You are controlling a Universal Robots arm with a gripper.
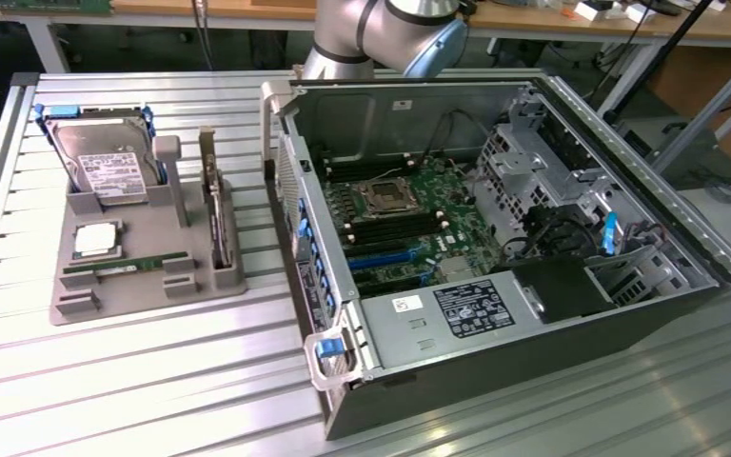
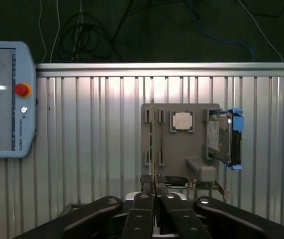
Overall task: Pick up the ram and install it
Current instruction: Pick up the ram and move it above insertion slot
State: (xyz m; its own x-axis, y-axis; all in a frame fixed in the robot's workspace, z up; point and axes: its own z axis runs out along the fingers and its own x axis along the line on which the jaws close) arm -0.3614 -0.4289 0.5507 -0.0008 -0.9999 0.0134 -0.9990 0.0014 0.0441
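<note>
One ram (image 1: 125, 266) stick stands on edge in the gray holder (image 1: 149, 233), at the end away from the hard drive (image 1: 109, 171), upright so it can be pinched. The hand (image 2: 154, 201), closed on another ram stick, hangs well apart.

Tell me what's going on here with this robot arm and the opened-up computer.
A robot arm is set up to fit memory into the open computer case, and a ram stick has already been picked up. Another ram stick lies in its slot on the grey holder, beside the hard drive and the expansion card. The gripper is shut on the picked-up stick, held away from the holder and lined up with the other stick.
</note>
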